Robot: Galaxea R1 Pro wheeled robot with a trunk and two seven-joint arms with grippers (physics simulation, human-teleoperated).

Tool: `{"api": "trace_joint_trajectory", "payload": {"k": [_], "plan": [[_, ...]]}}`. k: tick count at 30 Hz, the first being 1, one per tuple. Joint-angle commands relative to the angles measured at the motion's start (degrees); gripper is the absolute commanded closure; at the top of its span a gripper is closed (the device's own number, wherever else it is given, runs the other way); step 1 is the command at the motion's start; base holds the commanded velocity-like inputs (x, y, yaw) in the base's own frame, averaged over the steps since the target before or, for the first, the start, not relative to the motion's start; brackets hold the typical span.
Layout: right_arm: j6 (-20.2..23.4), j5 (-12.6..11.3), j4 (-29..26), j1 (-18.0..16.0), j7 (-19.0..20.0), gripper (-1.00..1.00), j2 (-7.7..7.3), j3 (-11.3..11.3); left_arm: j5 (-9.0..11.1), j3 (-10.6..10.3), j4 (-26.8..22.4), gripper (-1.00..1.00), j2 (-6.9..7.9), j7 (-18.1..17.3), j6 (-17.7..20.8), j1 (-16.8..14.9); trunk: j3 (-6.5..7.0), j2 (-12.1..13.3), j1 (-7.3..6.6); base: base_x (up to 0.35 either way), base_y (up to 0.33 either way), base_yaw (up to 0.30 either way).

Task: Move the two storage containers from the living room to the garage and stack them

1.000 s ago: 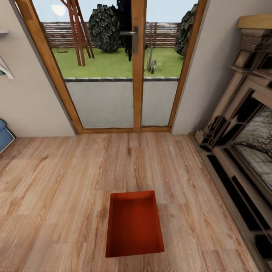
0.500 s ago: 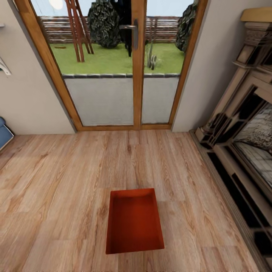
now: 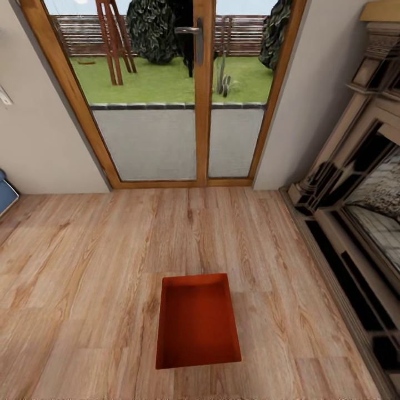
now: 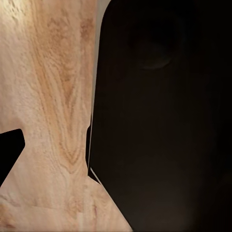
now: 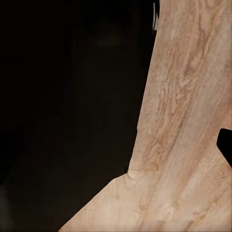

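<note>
The storage container (image 3: 197, 322) at lower centre looked like smooth, matt red-orange plastic. Under it the plank floor (image 3: 83, 266) was light wood with strong grain and a faint satin sheen. The door frame (image 3: 203, 94) at upper centre was varnished warm wood around clear glass, its handle (image 3: 195, 39) dark metal. The fireplace surround (image 3: 344, 183) at right looked carved, dull stone.

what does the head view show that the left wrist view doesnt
The head view alone brings the red-orange storage container, open side up on the floor, the glazed wooden garden doors with lawn beyond, the ornate fireplace surround and a blue edge by the wall. The left wrist view alone brings a large dark mass close to the camera; what it is cannot be told. Both share the light wood plank floor.
</note>
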Motion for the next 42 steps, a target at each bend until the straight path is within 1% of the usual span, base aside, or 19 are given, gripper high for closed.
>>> {"api": "trace_joint_trajectory", "payload": {"k": [1,10,19,42], "plan": [[-0.3,-0.5,0.2,-0.1,0.0,-1.0,0.03,0.5,0.5,-0.4,0.0,-1.0,0.0,0.1,0.0,0.0,-0.13,0.0,0.0,0.0,0.0,0.0],[-0.5,-0.5,0.2,0.0,0.0,-1.0,0.03,0.5,0.5,-0.4,0.0,-1.0,-0.04,0.1,0.0,0.0,-0.7,0.0,0.0,0.0,0.0,0.0],[-0.7,-0.5,0.2,-0.1,-0.1,-1.0,-0.05,0.5,0.5,-0.4,0.0,-1.0,-0.04,0.1,0.0,0.0,-0.74,0.0,0.0,0.0,0.0,0.0],[-0.9,-0.4,0.2,-0.1,0.0,-1.0,0.38,0.5,0.5,-0.4,0.0,-1.0,-0.01,0.1,0.0,0.0,-0.74,0.0,0.0,0.0,0.0,0.0]]}}
